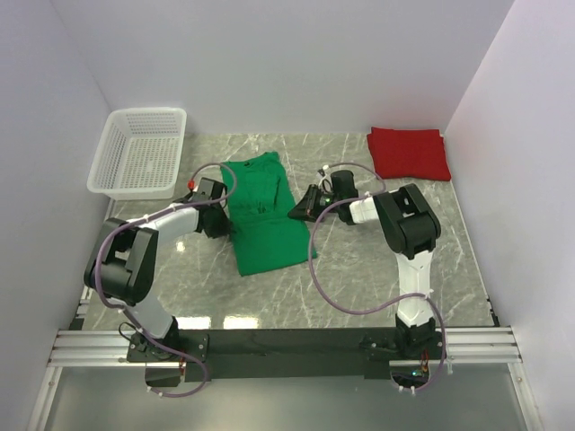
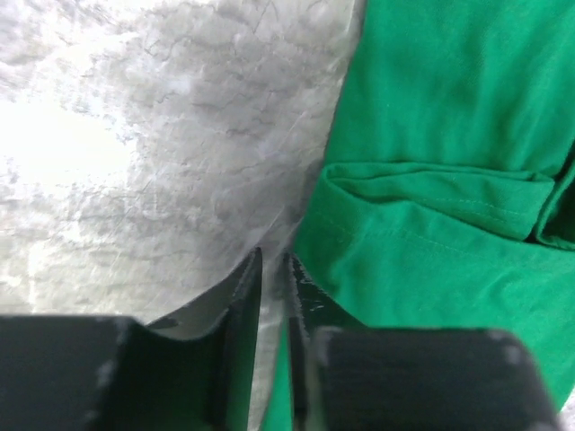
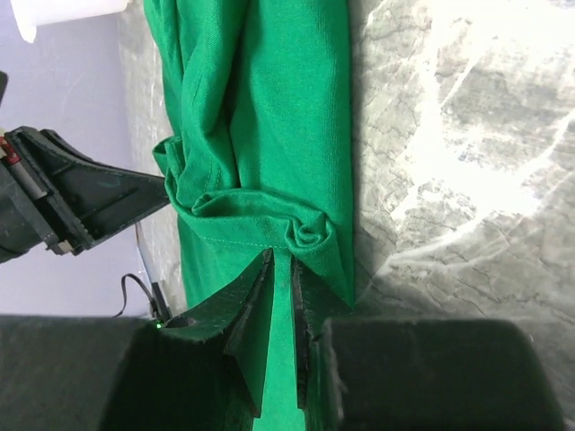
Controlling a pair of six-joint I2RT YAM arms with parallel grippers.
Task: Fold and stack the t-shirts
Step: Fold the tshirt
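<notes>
Bright light is given from above. White glare is seen on the shiny table [image 1: 359, 274]. In the wrist views the green t-shirt [image 3: 260, 108] is sharp, but the bottom is blurred.

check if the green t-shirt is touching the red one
Apart. The top view shows the green t-shirt mid-table and the red t-shirt by the far right corner, with bare table between them.

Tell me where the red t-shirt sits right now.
Top view: the red t-shirt lies folded at the far right of the table, beyond the right gripper, apart from the green t-shirt.
</notes>
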